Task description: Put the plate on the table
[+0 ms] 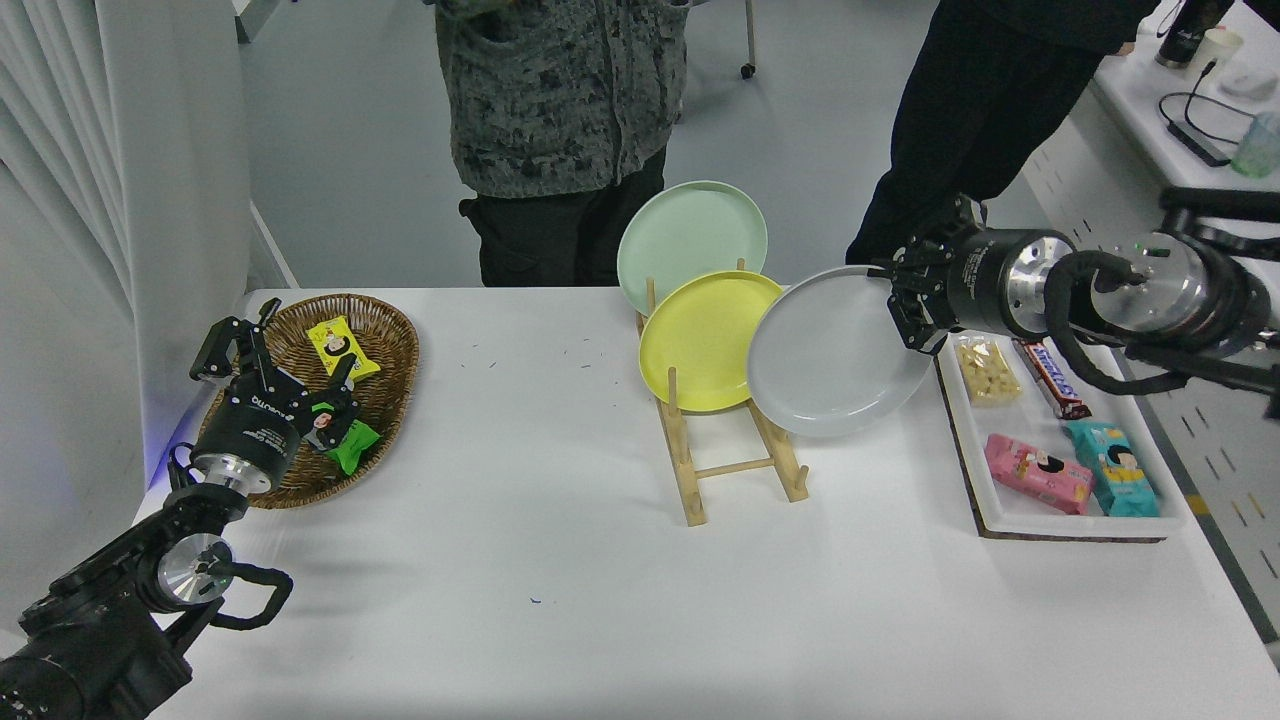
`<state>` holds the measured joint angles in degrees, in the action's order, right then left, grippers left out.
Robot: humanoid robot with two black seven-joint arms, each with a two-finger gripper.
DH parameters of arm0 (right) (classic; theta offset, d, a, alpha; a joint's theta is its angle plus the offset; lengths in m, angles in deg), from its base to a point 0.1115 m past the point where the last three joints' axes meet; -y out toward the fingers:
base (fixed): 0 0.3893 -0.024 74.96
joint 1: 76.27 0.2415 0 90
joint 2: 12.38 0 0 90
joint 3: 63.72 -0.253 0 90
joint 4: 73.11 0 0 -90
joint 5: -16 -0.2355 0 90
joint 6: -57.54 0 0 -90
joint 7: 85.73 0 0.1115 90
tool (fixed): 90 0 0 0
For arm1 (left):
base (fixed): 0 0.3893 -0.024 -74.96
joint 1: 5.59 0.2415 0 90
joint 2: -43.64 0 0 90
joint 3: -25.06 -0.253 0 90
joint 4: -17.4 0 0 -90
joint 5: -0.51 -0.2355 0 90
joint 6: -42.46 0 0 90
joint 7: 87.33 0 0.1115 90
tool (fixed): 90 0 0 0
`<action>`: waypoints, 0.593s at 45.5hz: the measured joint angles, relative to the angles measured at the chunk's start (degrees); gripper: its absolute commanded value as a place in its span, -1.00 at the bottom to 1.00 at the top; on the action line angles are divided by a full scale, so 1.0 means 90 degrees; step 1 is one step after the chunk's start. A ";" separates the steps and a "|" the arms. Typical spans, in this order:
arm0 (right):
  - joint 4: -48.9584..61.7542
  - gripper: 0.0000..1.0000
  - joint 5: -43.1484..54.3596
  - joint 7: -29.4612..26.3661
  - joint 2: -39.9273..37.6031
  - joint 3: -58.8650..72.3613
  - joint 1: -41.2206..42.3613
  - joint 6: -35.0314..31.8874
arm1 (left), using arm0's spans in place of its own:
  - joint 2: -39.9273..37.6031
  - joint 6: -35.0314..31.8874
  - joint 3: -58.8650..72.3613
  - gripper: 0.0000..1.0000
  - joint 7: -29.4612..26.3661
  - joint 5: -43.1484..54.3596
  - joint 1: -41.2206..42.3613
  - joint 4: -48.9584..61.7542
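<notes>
My right gripper (pixel 905 308) is shut on the right rim of the light-grey plate (pixel 835 352) and holds it tilted in the air, just right of the wooden rack (pixel 735 455) and above the white table (pixel 560 560). The plate's left edge overlaps the yellow plate (pixel 700 340) in the picture. The pale green plate (pixel 690 245) stands behind it in the rack. My left gripper (pixel 275 345) is parked at the lower left over the wicker basket, open.
A wicker basket (pixel 385 345) with snack packs sits at the left. A white tray (pixel 1010 515) with snack packs lies at the right edge. Two people stand at the far side. A side counter (pixel 1150 120) with cables and cups is at the top right.
</notes>
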<state>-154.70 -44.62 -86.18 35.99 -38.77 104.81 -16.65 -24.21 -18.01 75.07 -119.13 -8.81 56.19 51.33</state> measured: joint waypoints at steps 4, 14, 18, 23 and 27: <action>-0.0142 -1.00 -0.0375 0.0025 -0.0062 0.0221 -0.0158 -0.0075 | 0.0000 0.0000 0.0000 0.96 0.0000 0.0000 0.0000 -0.0001; -0.0400 -1.00 -0.0456 0.0531 -0.0291 0.0394 -0.0423 -0.0148 | -0.0001 0.0000 0.0000 0.96 -0.0001 -0.0001 0.0000 -0.0001; -0.0508 -1.00 -0.0637 0.0717 -0.0383 0.0412 -0.0506 -0.0140 | -0.0001 0.0000 0.0000 0.96 -0.0001 0.0000 0.0000 -0.0001; -0.0567 -1.00 -0.1427 0.0815 -0.0417 0.0085 -0.0814 -0.0059 | -0.0001 0.0000 0.0000 0.96 -0.0003 -0.0001 0.0000 -0.0001; -0.0575 -1.00 -0.1884 0.0863 -0.0416 -0.0264 -0.1126 0.0096 | 0.0000 0.0000 0.0000 0.96 -0.0003 0.0000 0.0000 -0.0001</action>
<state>-159.88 -61.58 -78.41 32.25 -41.14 94.67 -15.79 -24.21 -18.01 75.07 -119.16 -8.81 56.20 51.32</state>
